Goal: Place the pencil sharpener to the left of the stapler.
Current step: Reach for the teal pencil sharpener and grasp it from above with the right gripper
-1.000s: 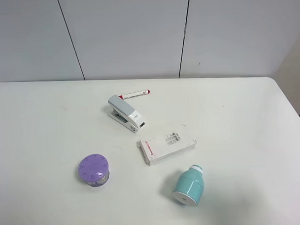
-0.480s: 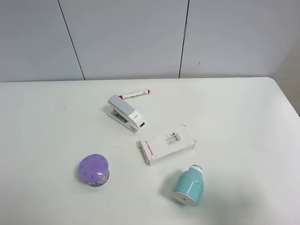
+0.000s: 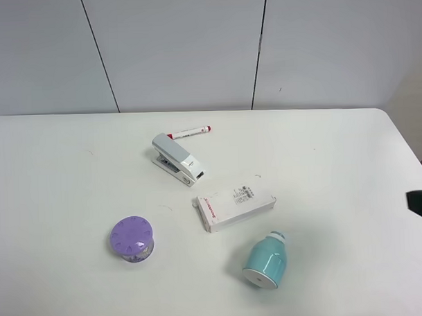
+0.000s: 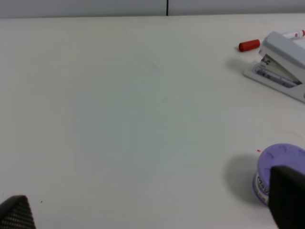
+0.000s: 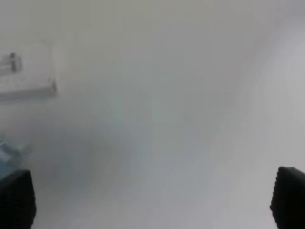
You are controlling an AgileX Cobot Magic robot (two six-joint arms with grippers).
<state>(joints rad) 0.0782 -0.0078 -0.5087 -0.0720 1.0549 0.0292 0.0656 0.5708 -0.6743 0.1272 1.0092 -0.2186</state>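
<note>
Pencil sharpener (image 3: 264, 261): on its side on the surface (image 3: 336, 160), near the front and right of centre, just in front of the white box (image 3: 235, 202). Nothing touches it.
Stapler (image 3: 177, 159): further back and to the left, well apart from the sharpener. The marker (image 3: 190, 132) lies just behind it.
Target spot: bare surface left of the stapler. The purple container (image 3: 132, 238) sits nearer the front and, by my reading, out of the way.
Left claw (image 4: 151, 210): jaws spread wide, nothing between them.
Right claw (image 5: 152, 198): jaws spread wide, empty. The view is blurred; a teal smear at its edge is probably the sharpener. A dark part at the right edge of the high view is likely this arm.
Progress: no step done. Remaining: reach, grasp, carry across, set down left of the stapler.
</note>
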